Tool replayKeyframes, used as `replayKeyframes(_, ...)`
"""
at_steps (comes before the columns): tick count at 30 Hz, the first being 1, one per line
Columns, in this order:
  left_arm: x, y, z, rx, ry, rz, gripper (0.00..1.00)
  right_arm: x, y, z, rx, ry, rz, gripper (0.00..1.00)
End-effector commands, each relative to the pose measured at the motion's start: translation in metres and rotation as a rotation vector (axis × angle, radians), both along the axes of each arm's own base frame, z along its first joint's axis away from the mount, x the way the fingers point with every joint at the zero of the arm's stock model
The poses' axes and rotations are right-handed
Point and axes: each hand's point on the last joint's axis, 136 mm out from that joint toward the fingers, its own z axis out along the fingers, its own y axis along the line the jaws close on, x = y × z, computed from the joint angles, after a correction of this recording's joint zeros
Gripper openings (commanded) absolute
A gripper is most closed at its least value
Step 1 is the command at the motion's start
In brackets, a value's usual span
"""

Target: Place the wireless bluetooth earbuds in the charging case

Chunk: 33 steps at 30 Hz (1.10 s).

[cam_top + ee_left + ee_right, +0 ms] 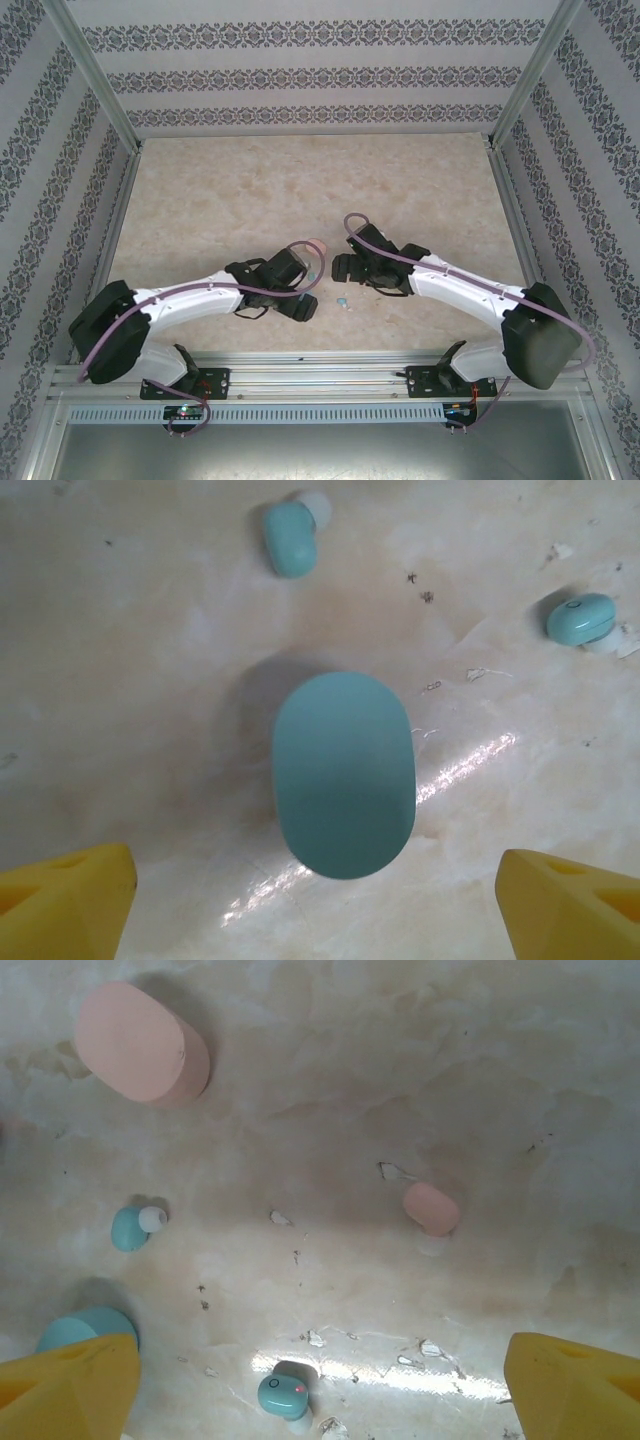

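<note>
Marbled beige surface [250, 190] carries everything, clustered midway along its near edge, where the two arms meet. Spread wide and holding nothing, the left gripper [316, 905] shows its yellow fingertips [70, 900] at the bottom corners of the left wrist view. The closed blue case [343, 775] lies flat between and just ahead of them, touching neither. Beyond the case, a blue bud [290, 538] lies to the upper left and a second blue bud [581, 618] lies well off to the right, both apart from it.

The right gripper [320, 1385] is likewise wide open and empty. From left to right in its view, the closed pink case [140, 1042] lies far ahead, one blue bud sits just beyond the blue case's edge by the left finger, the other blue bud lies close in between the fingers, and a pink bud [431, 1208] rests further ahead, towards the right finger. From above, the pink case sits just beyond the left gripper.
</note>
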Motion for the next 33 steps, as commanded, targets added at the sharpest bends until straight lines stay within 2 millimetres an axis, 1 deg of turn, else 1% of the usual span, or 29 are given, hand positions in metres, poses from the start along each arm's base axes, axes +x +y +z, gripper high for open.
replayKeyframes(1, 0.005, -0.019, 0.004, -0.003, -0.011, -0.037, 0.89, -0.005, -0.004, 0.006, 0.039, -0.018, -0.038, 0.94)
replayKeyframes(2, 0.005, -0.02, -0.001, 0.009, 0.0, -0.037, 0.88, -0.006, -0.006, 0.006, 0.041, -0.021, -0.046, 0.94)
replayKeyframes(7, 0.005, -0.03, -0.013, 0.036, 0.018, -0.057, 0.85, -0.011, -0.015, 0.007, 0.044, -0.032, -0.063, 0.94)
replayKeyframes(11, 0.005, -0.028, -0.027, 0.087, 0.029, -0.058, 0.8, -0.014, -0.022, 0.008, 0.039, -0.025, -0.072, 0.94)
replayKeyframes(12, 0.005, -0.027, -0.03, 0.094, 0.034, -0.06, 0.76, -0.014, -0.023, 0.008, 0.042, -0.025, -0.076, 0.94)
replayKeyframes(13, 0.004, -0.026, -0.033, 0.104, 0.039, -0.065, 0.74, -0.014, -0.024, 0.009, 0.047, -0.023, -0.076, 0.94)
replayKeyframes(16, 0.002, -0.024, -0.041, 0.123, 0.05, -0.084, 0.62, -0.014, -0.027, 0.011, 0.069, -0.02, -0.095, 0.94)
replayKeyframes(17, 0.001, -0.023, -0.043, 0.131, 0.053, -0.093, 0.59, -0.013, -0.028, 0.011, 0.08, -0.018, -0.102, 0.94)
replayKeyframes(19, -0.001, -0.021, -0.046, 0.14, 0.051, -0.116, 0.53, -0.012, -0.028, 0.013, 0.109, -0.017, -0.119, 0.94)
replayKeyframes(21, -0.002, -0.018, -0.046, 0.15, 0.039, -0.148, 0.43, -0.011, -0.027, 0.015, 0.147, -0.014, -0.132, 0.92)
replayKeyframes(23, -0.003, -0.018, -0.042, 0.147, 0.022, -0.183, 0.35, -0.011, -0.023, 0.018, 0.186, -0.009, -0.128, 0.91)
replayKeyframes(26, -0.001, -0.017, -0.029, 0.136, -0.023, -0.228, 0.29, -0.012, -0.019, 0.024, 0.228, 0.002, -0.119, 0.91)
replayKeyframes(28, 0.001, -0.017, -0.015, 0.126, -0.061, -0.25, 0.28, -0.013, -0.018, 0.027, 0.246, 0.01, -0.111, 0.91)
replayKeyframes(31, 0.004, -0.02, 0.012, 0.088, -0.134, -0.291, 0.28, -0.017, -0.013, 0.032, 0.289, 0.032, -0.09, 0.91)
replayKeyframes(33, 0.005, -0.023, 0.034, 0.051, -0.186, -0.331, 0.28, -0.021, -0.002, 0.041, 0.344, 0.048, -0.042, 0.91)
